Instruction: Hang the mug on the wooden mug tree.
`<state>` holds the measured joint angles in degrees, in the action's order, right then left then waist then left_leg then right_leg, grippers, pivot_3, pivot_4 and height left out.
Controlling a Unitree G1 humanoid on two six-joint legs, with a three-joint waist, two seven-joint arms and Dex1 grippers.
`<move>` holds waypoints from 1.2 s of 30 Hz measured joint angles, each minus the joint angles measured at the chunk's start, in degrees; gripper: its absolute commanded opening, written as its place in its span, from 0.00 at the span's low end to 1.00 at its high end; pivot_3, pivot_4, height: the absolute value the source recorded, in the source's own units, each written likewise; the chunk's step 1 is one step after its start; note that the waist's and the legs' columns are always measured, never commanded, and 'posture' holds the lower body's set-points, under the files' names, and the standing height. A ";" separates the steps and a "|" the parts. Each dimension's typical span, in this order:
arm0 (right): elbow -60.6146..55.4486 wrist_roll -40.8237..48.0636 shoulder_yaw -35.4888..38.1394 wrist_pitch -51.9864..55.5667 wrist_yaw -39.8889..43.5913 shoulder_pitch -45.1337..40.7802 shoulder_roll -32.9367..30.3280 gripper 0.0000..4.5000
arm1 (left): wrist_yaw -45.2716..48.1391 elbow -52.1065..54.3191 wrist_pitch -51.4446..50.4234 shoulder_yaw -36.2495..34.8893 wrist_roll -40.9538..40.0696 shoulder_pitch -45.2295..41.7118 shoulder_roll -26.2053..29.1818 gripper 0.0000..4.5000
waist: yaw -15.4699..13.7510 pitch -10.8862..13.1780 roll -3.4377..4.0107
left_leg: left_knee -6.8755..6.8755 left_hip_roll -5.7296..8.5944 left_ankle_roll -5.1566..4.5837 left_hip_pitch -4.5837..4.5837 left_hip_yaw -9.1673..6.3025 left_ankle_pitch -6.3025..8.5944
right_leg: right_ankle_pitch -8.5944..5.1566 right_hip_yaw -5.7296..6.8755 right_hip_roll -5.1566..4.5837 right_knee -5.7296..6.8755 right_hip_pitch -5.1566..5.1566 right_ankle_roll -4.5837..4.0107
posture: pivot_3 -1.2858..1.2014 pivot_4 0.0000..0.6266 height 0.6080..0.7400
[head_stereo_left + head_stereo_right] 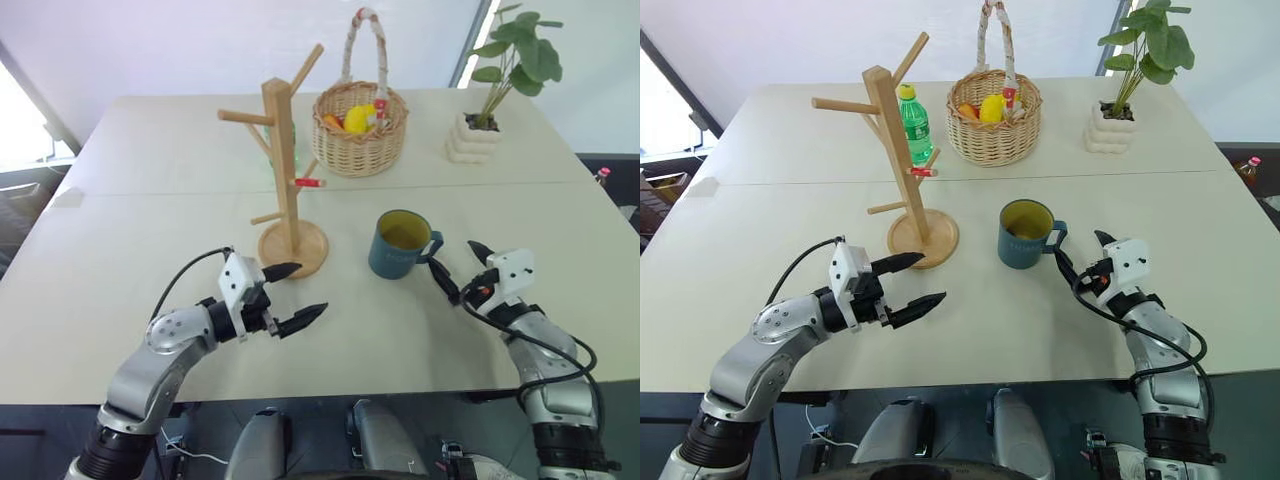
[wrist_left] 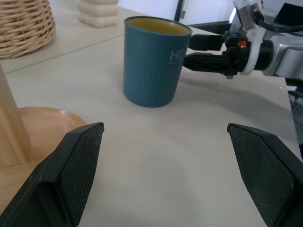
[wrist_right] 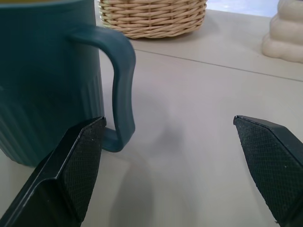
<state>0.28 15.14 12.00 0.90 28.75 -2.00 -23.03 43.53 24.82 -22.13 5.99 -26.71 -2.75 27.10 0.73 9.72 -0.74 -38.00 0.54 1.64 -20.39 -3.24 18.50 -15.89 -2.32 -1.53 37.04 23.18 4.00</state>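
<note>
The dark teal mug (image 1: 402,245) with a yellow inside stands upright on the table, its loop handle (image 3: 120,85) turned toward my right gripper. The wooden mug tree (image 1: 285,170) stands left of the mug on its round base, with a red-tipped peg low on its right. My right gripper (image 1: 453,254) is open just right of the mug, one finger close beside the handle, nothing held. My left gripper (image 1: 310,290) is open in front of the tree's base and points toward the mug (image 2: 151,64), with nothing between its fingers.
A wicker basket (image 1: 360,125) with fruit stands behind the mug tree. A green bottle (image 1: 913,120) is behind the tree's post. A potted plant (image 1: 495,90) in a white pot sits at the back right. The table's near edge runs just under both arms.
</note>
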 measured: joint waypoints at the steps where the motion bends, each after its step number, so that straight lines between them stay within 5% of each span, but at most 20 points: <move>1: 0.23 -0.31 -0.27 -0.13 -0.19 -0.50 0.37 0.99 | -0.02 0.00 -0.05 0.02 0.00 -0.15 -0.09 1.00 | 0.00 0.00 0.00 | -0.01 0.00 0.00 0.00 0.00 0.00 | 0.00 0.00 0.00 0.01 0.00 0.00 | 0.52 0.24 1.00; 13: 7.78 -2.00 -1.61 -2.39 -2.25 -6.00 2.69 0.99 | -0.32 0.85 -1.14 0.59 -0.01 -0.43 -0.39 1.00 | 0.02 0.00 0.00 | -0.01 0.01 0.00 0.01 0.00 0.00 | 0.00 0.00 0.02 0.02 0.00 0.00 | 0.52 0.24 1.00; 17: 10.04 -1.64 -1.84 -2.75 -1.52 -6.98 3.50 0.73 | -0.61 0.89 -1.17 0.61 -0.01 -0.73 -0.41 1.00 | 0.05 0.00 0.01 | -0.01 0.01 0.00 0.02 0.00 0.00 | 0.00 0.00 0.02 0.03 0.00 0.00 | 0.52 0.24 1.00; 23: 10.11 -1.13 -2.75 -2.91 -0.06 -7.14 4.00 0.05 | -1.26 1.13 -1.17 0.59 0.00 -0.70 -0.39 1.00 | 0.04 0.00 0.01 | -0.01 0.01 0.00 0.01 0.00 0.00 | 0.00 0.00 0.02 0.03 -0.01 0.00 | 0.52 0.24 1.00; 29: 7.98 -1.10 -2.99 -2.44 0.22 -6.21 3.72 0.02 | -1.47 1.14 -1.16 0.20 0.00 -0.19 -0.29 1.00 | 0.04 0.01 0.02 | -0.02 0.01 0.00 0.01 -0.01 0.00 | 0.00 0.00 0.02 0.03 0.00 0.00 | 0.52 0.24 1.00; 36: -9.14 -7.11 -9.21 0.74 6.93 -7.13 -9.39 0.02 | -1.53 0.03 -0.67 -5.83 -0.22 0.66 1.87 1.00 | 0.19 0.08 0.13 | -0.02 0.01 -0.01 0.02 -0.01 0.00 | 0.00 0.01 0.05 0.04 0.01 0.01 | 0.52 0.24 1.00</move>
<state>-8.86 8.02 2.80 1.63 35.68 -9.13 -32.42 42.00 24.85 -22.80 0.17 -26.94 -2.10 28.97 0.92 9.80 -0.61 -38.02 0.55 1.63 -20.37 -3.26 18.50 -15.89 -2.31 -1.48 37.08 23.19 4.01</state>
